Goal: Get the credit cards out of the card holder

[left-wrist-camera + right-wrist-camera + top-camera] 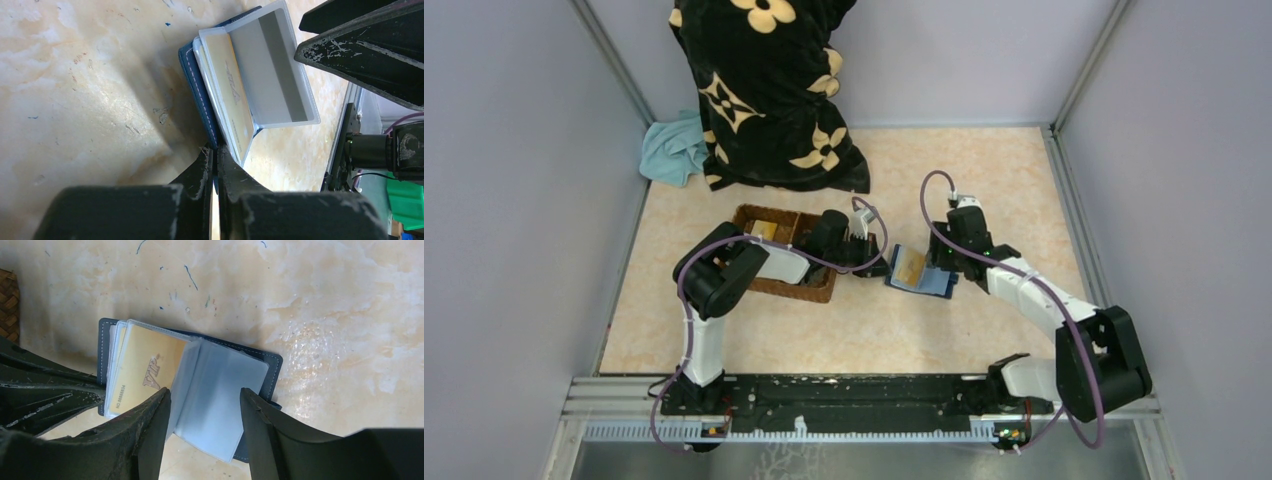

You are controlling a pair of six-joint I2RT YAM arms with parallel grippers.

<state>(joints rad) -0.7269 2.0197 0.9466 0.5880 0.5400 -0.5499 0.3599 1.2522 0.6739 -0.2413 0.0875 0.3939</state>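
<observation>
Marbled tabletop (984, 180): left fingers (200, 175) pinched shut at the card holder (192, 75), right fingers (150, 435) spread wide over its sleeves (220, 390).

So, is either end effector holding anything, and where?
Left end effector appears shut on the card holder's edge, by the gold card; card or sleeve, cannot tell. Right end effector is open, holding nothing.

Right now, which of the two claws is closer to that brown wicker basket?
Left. The left gripper, closed, sits at the card holder edge, right beside the basket. The right gripper stands open over the holder's other side, farther from the basket.
</observation>
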